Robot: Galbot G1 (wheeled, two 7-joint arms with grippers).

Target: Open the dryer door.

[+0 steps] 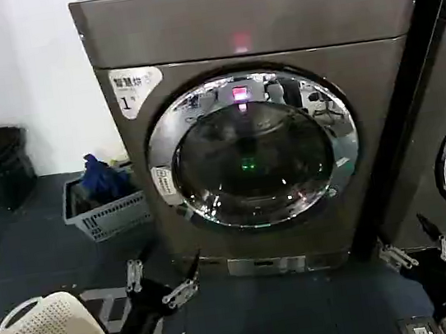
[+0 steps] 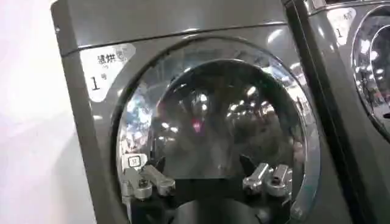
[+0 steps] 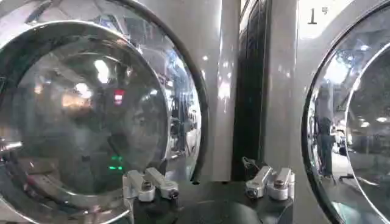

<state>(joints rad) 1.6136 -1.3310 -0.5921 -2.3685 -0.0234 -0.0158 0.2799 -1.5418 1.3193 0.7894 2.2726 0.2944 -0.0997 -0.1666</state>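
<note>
still shut, the round chrome-rimmed, dark-glass dryer door (image 1: 252, 150) sits centred on the bronze-grey dryer (image 1: 252, 21); your open left gripper (image 1: 162, 280) waits at seven o'clock; expect slippery chrome, so hook its rim edge.

head above, wrists near dryer door (image 1: 253, 153)

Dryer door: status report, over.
Left gripper and right gripper both open, low before the dryer. Dryer door shut, untouched. Laundry basket off left, nothing blocking.
</note>
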